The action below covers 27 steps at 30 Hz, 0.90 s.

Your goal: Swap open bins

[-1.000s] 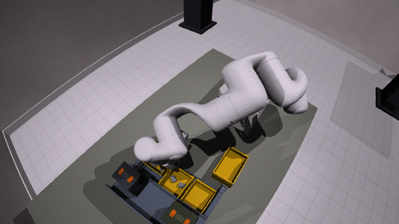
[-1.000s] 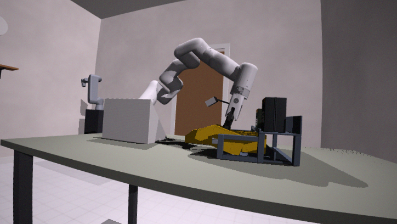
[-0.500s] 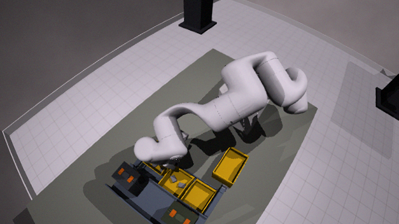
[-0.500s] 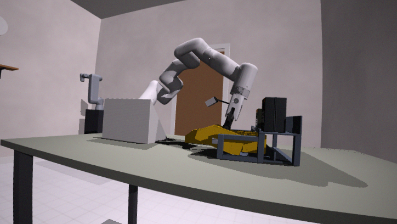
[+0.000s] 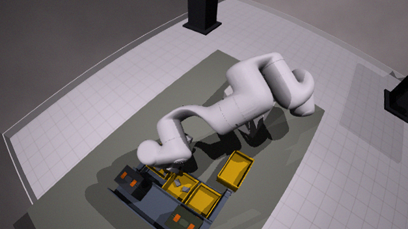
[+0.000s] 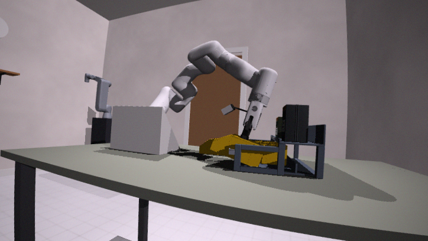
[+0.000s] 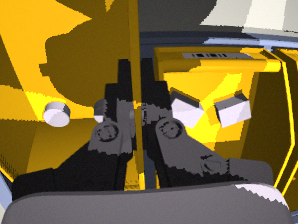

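Observation:
My gripper is shut on the thin side wall of a yellow open bin that holds a grey part. This bin is tilted, front end raised, and sticks out of the left place of the blue-grey shelf. In the overhead view my wrist hides most of it. An empty yellow bin stands on its base on the table, right of the shelf front. The middle shelf bin holds grey parts, which also show in the wrist view.
A third yellow bin sits in the shelf's right place. Two dark cases with orange latches stand on the shelf's top board. A white block at the arm's base stands on the far side of the table.

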Available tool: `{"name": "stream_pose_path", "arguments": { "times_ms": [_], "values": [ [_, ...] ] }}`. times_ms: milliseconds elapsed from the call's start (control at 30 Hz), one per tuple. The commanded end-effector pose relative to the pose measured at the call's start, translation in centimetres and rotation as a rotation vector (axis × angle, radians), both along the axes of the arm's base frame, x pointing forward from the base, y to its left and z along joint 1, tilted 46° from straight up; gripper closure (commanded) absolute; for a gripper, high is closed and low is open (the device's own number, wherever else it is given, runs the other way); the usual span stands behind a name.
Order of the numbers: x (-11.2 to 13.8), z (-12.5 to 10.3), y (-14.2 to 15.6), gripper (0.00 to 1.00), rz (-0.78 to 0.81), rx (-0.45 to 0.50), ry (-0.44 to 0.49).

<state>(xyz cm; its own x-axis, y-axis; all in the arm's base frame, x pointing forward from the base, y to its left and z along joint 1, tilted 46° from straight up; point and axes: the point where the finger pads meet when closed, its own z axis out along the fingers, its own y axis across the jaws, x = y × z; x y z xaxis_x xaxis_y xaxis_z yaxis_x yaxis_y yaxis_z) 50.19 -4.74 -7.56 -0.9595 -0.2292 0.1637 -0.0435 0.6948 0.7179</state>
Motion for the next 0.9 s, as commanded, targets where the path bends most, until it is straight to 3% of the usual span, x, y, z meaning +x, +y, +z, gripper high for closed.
{"name": "stream_pose_path", "arguments": {
  "times_ms": [0, 867],
  "values": [
    [0.2, 0.1, -0.2, 1.00, -0.006, -0.003, -0.006],
    [1.4, -0.1, 0.0, 1.00, -0.042, -0.001, -0.041]
  ]
}}
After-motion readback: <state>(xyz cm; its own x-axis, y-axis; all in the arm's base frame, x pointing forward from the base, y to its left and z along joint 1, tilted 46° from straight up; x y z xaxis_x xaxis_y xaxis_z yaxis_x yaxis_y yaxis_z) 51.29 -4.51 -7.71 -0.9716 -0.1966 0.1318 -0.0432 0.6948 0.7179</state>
